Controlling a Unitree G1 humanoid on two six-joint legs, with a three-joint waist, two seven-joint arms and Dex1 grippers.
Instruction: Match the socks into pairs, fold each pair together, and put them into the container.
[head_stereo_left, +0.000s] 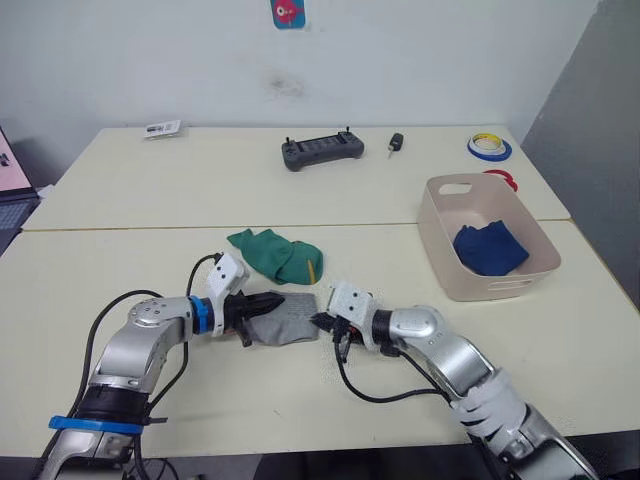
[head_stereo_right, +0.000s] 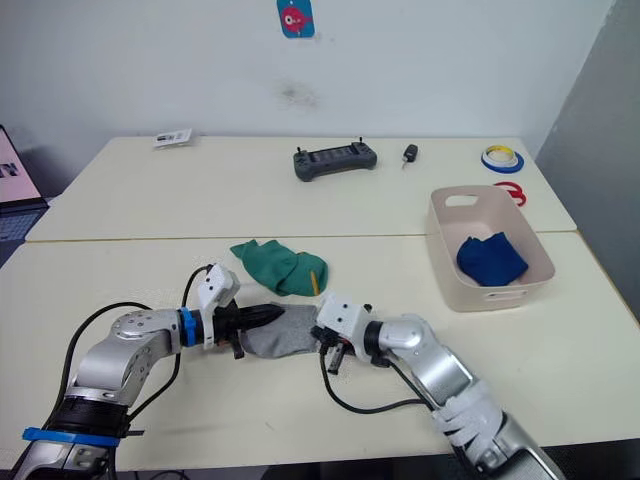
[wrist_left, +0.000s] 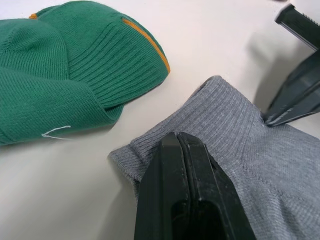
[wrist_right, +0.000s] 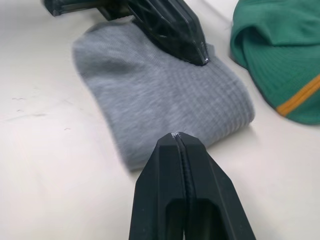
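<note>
A folded light grey sock pair (head_stereo_left: 285, 326) lies on the near table between my two grippers. My left gripper (head_stereo_left: 276, 300) is shut, its tips (wrist_left: 177, 138) resting on the top of the grey fabric at one edge. My right gripper (head_stereo_left: 320, 322) is also shut, its tips (wrist_right: 177, 136) touching the opposite edge of the grey pair (wrist_right: 165, 100). Just beyond lies the green pair (head_stereo_left: 277, 255) with a yellow stripe. The pale container (head_stereo_left: 440, 240) stands at the right with a dark blue pair (head_stereo_left: 490, 248) inside.
On the far table are a black controller (head_stereo_left: 320, 152), a key fob (head_stereo_left: 396, 143), tape rolls (head_stereo_left: 489, 147) and a small card (head_stereo_left: 161, 129). A laptop (head_stereo_left: 10, 190) sits at the left edge. A seam runs between the two tables.
</note>
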